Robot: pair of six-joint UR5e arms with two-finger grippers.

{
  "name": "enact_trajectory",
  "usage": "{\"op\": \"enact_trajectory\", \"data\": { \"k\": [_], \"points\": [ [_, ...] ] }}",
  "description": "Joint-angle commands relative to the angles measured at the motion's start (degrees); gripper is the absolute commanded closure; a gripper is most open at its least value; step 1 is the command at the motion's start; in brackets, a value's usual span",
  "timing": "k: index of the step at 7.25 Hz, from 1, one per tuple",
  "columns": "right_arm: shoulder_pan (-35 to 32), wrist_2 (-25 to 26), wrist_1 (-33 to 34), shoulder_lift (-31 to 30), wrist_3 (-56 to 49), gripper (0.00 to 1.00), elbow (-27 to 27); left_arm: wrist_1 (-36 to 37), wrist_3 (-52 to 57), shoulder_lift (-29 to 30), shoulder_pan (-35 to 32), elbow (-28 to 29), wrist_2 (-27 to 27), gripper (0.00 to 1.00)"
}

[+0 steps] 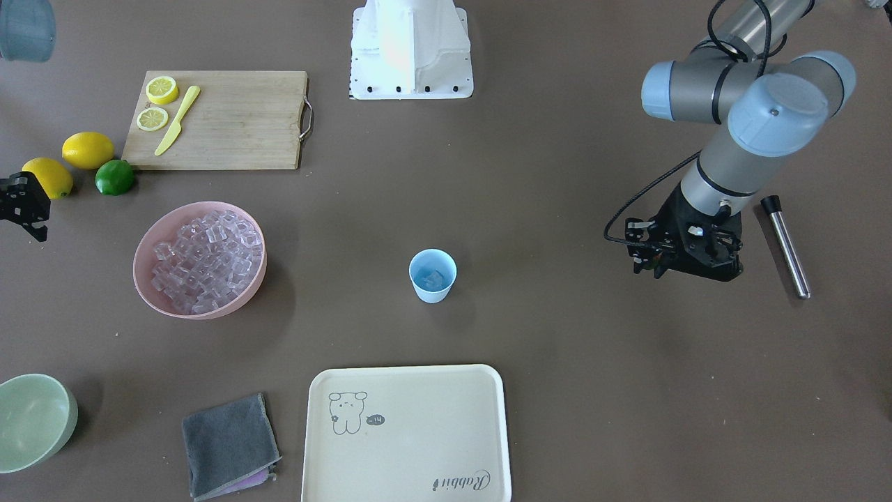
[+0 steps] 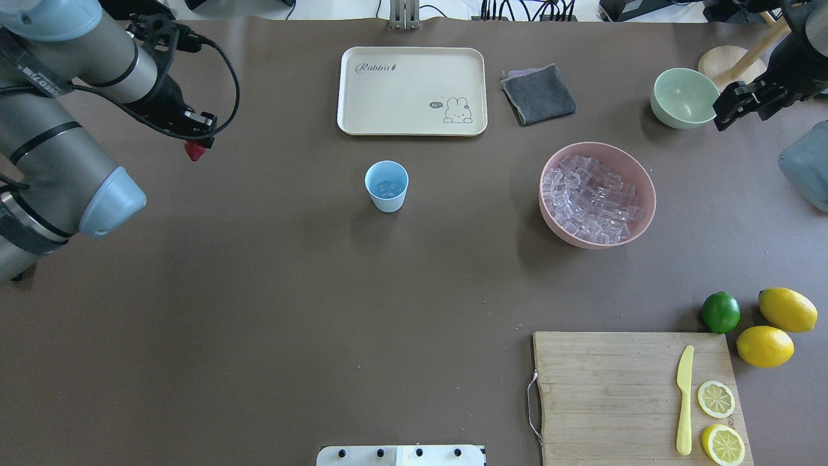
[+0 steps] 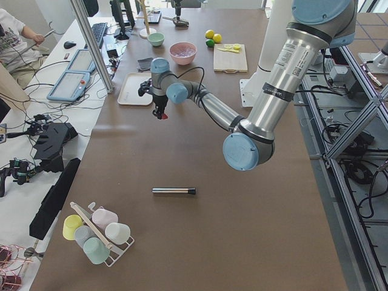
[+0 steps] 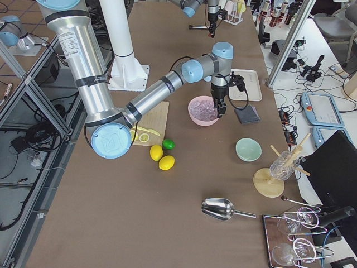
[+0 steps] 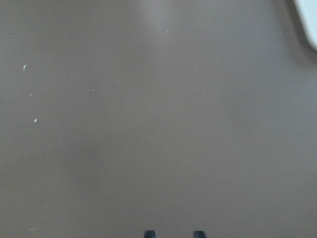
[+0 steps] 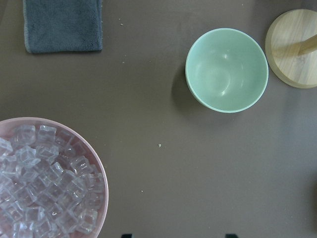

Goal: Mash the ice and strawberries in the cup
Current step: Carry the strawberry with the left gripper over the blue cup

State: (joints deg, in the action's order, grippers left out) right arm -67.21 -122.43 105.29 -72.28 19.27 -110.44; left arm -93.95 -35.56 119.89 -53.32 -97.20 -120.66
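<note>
Showing strawberry (image 2: 194, 151) overhead, front view hiding it

Left gripper (image 2: 197, 141) hides part of the strawberry (image 2: 194, 153), only a red tip peeking out overhead, and the left wrist view is a blur with two fingertips (image 5: 150, 233) at its bottom edge. Right gripper (image 1: 28, 209) is clipped by the front view's left edge; ice (image 2: 389, 188) in the cup (image 2: 387, 204) is too small to count

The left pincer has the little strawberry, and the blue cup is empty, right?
Not quite. The cup isn't empty: the overhead view shows a few ice cubes in it. The left pincer does have the strawberry.
</note>
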Motion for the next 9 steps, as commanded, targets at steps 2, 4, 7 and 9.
{"op": "enact_trajectory", "data": {
  "k": [2,4,7,9],
  "points": [
    [0.0,0.1,0.0,0.0,-0.1,0.30,0.1,2.1,-11.5,13.8,7.2,3.0,0.9,0.96],
    [0.1,0.0,0.0,0.0,0.1,0.30,0.1,-3.0,-18.5,17.6,12.8,5.9,8.8,0.96],
    [0.5,0.0,0.0,0.0,0.0,0.30,0.1,-8.4,-20.3,21.0,15.5,14.4,13.7,0.96],
    [0.5,0.0,0.0,0.0,0.0,0.30,0.1,-14.1,-20.7,20.8,16.7,19.1,17.6,0.95]
  ]
}}
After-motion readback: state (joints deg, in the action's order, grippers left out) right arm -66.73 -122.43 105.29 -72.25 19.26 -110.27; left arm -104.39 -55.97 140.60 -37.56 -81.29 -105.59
